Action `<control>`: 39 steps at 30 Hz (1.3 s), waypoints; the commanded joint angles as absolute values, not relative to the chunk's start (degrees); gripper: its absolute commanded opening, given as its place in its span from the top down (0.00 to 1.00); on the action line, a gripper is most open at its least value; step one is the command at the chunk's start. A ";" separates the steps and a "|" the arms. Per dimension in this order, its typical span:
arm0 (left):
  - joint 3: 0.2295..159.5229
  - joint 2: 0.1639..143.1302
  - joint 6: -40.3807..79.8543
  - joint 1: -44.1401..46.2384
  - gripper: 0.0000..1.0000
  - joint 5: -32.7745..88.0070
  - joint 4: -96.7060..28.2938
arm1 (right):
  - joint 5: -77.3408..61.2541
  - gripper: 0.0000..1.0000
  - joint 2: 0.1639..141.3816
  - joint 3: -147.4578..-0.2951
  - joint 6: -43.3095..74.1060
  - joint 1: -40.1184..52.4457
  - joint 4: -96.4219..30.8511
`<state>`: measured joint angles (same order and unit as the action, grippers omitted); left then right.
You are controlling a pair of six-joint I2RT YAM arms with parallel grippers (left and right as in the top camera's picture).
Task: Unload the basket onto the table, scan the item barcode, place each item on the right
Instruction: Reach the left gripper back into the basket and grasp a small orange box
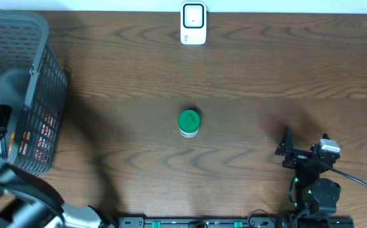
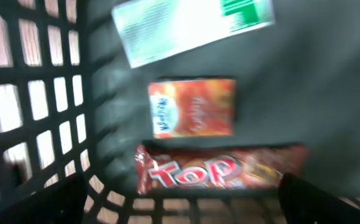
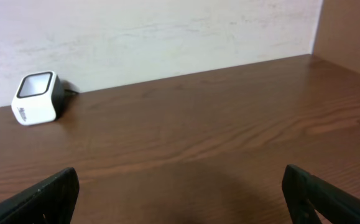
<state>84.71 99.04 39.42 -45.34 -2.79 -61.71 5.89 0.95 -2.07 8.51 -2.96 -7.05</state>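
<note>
Overhead, the green-lidded jar [image 1: 189, 123] is standing mid-table, well apart from the scanner [image 1: 193, 23]. From the left wrist, the left gripper [image 2: 183, 208] is hanging spread inside the basket [image 2: 36, 112] over a red snack bar [image 2: 220, 171]. From the right wrist, the right gripper [image 3: 183, 205] is gaping, gripping nothing.

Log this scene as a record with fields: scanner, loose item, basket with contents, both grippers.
scanner: white barcode scanner, far edge of the table, centre
loose item: green-lidded container, mid-table, untouched
basket: dark mesh basket, on the left arm's side
basket contents: red "Top" snack pack, orange box, white-and-green pack
left gripper: open, inside the basket above its contents, holding nothing
right gripper: open, raised over bare table, holding nothing
</note>
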 commanded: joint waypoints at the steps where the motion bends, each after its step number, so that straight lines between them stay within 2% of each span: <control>1: 83.29 102.48 44.51 -45.56 0.02 -8.60 -61.84 | 5.72 0.01 0.43 -1.85 8.05 -3.01 -7.11; 22: 71.46 105.21 43.68 -45.50 0.02 -8.29 -42.39 | 5.72 0.01 0.43 -1.85 8.05 -3.01 -7.09; 39: 71.48 112.92 40.91 -43.57 0.02 -4.45 -38.92 | 5.72 0.01 0.43 -1.85 8.05 -3.01 -7.11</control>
<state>72.73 109.47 42.85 -43.90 -5.30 -38.44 5.89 0.95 -2.07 8.51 -2.96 -7.07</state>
